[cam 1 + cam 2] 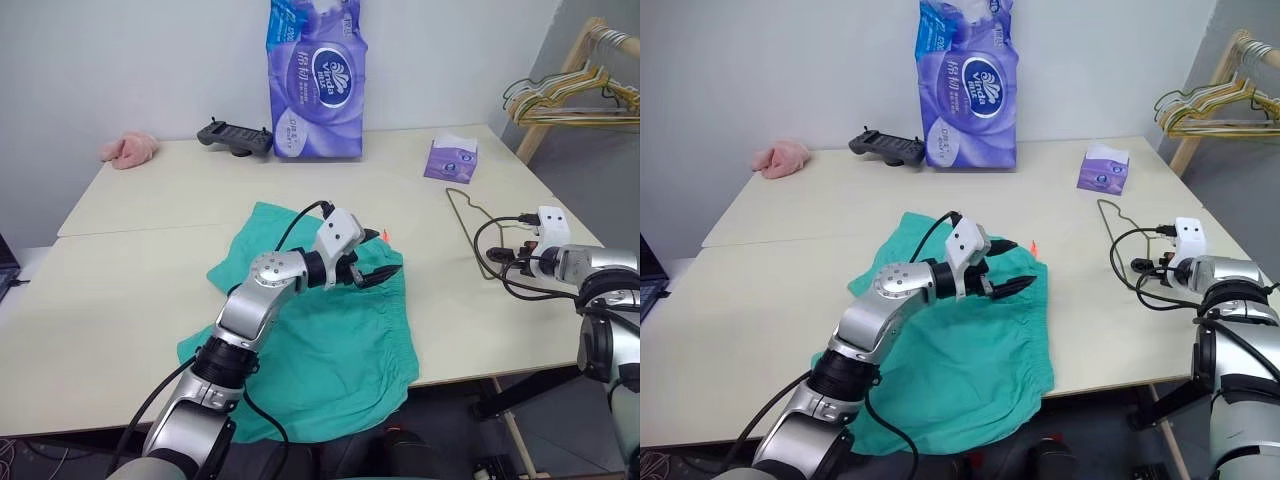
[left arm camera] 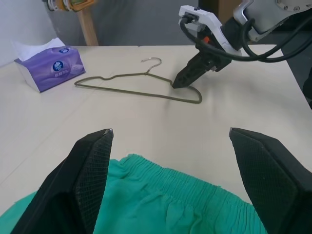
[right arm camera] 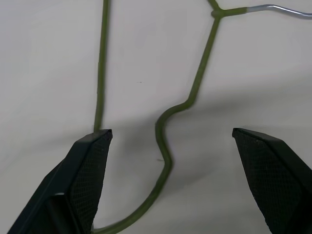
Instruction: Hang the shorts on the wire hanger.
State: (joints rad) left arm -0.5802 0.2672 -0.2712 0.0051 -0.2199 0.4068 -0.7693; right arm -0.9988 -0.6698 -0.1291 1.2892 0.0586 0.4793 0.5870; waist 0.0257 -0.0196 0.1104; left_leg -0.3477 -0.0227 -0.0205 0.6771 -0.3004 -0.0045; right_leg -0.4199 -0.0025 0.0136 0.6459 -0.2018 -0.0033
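shorts (image 1: 330, 340): soft, limp, flat on table, pinch waistband | wire hanger (image 2: 141, 85): thin, light, slippery, beside them | left gripper (image 1: 380, 258) released over shorts | right gripper (image 2: 181, 80) released at hanger

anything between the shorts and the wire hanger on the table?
Nothing: in the left eye view, bare table separates the shorts from the wire hanger. The left wrist view shows the same bare stretch.
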